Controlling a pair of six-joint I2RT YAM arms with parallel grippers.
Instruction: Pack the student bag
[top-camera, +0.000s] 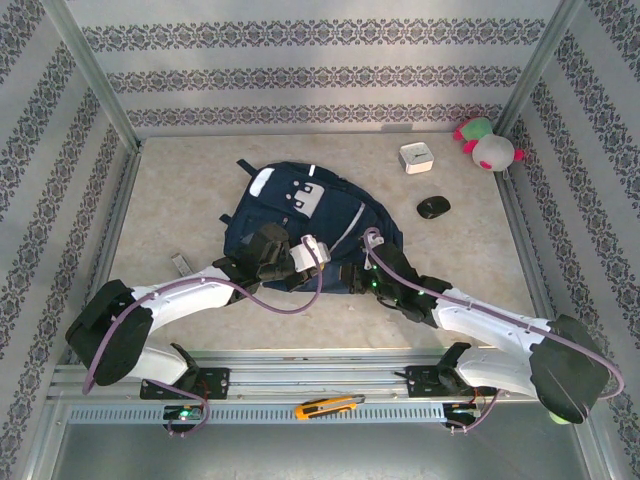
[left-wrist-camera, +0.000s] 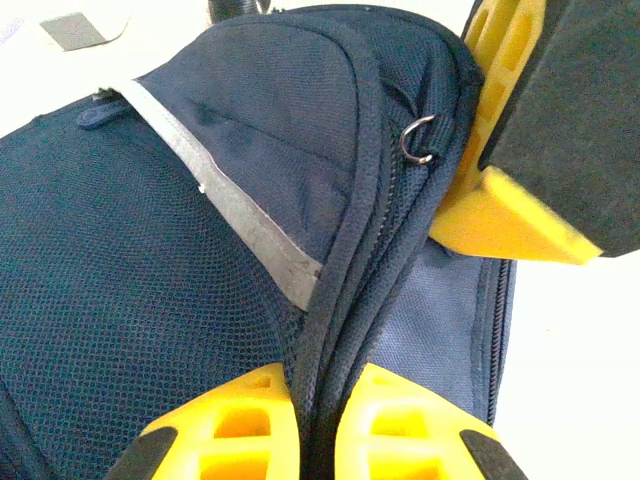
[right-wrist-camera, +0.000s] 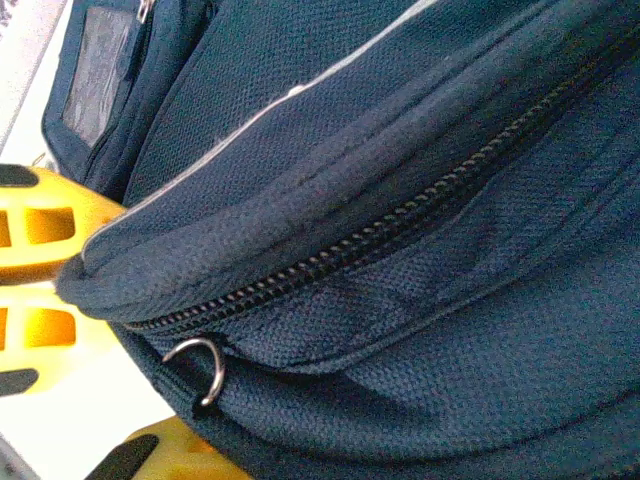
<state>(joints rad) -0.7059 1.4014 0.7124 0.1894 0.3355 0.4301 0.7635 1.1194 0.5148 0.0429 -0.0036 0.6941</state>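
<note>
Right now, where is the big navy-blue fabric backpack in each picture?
Top external: navy-blue fabric backpack in the middle of the beige table.
Left wrist: backpack covers left and centre, pinched by left gripper.
Right wrist: backpack across centre and right.
Shared landmark: small metal zipper ring, in both wrist views.

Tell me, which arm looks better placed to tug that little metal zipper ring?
Probably right: the right claw sits right at the ring, while the left claw is pinched shut on the student bag at its edge, steadying it.
</note>
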